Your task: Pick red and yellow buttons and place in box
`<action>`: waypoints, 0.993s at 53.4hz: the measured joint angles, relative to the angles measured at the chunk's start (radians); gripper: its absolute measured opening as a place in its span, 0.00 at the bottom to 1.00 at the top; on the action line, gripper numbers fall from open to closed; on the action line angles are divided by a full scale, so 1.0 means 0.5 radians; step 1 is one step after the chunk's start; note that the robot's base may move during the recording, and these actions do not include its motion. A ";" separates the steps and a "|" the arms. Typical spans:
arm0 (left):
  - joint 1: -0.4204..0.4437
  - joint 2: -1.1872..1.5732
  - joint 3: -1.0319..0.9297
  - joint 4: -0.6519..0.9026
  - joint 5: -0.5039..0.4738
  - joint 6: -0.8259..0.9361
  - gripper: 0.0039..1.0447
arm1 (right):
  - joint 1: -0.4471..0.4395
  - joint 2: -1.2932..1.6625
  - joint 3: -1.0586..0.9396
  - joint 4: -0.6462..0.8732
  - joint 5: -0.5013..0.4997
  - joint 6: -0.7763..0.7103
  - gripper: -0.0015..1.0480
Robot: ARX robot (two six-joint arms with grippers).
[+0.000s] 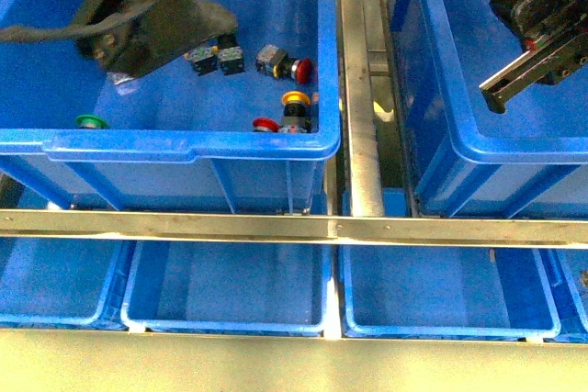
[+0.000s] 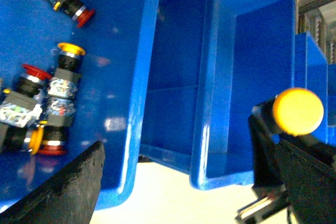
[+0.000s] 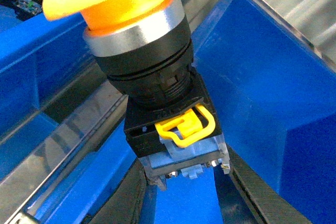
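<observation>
My right gripper (image 1: 514,80) is shut on a yellow button (image 3: 136,40) and holds it by its black-and-grey body above the box (image 1: 478,149), the deep blue crate on the right. In the right wrist view my right gripper (image 3: 181,174) has the box's inner wall (image 3: 262,77) behind the button. The left wrist view shows that same yellow cap (image 2: 298,110). My left gripper (image 1: 138,25) hangs open over the left crate (image 1: 184,144), its jaws wide apart with nothing between them (image 2: 191,182). On that crate's floor lie a red button (image 1: 301,69), a yellow button (image 1: 295,103) and another red button (image 1: 265,124).
A green-capped button (image 1: 90,121) lies at the left crate's near-left corner. A metal post (image 1: 358,89) runs between the two crates. A steel rail (image 1: 294,227) crosses in front, with shallow blue trays (image 1: 230,291) below it.
</observation>
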 joint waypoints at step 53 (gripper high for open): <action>0.385 -3.052 -1.685 -0.493 -0.845 1.574 0.10 | -0.320 -0.877 -0.241 -0.678 -0.234 0.043 0.24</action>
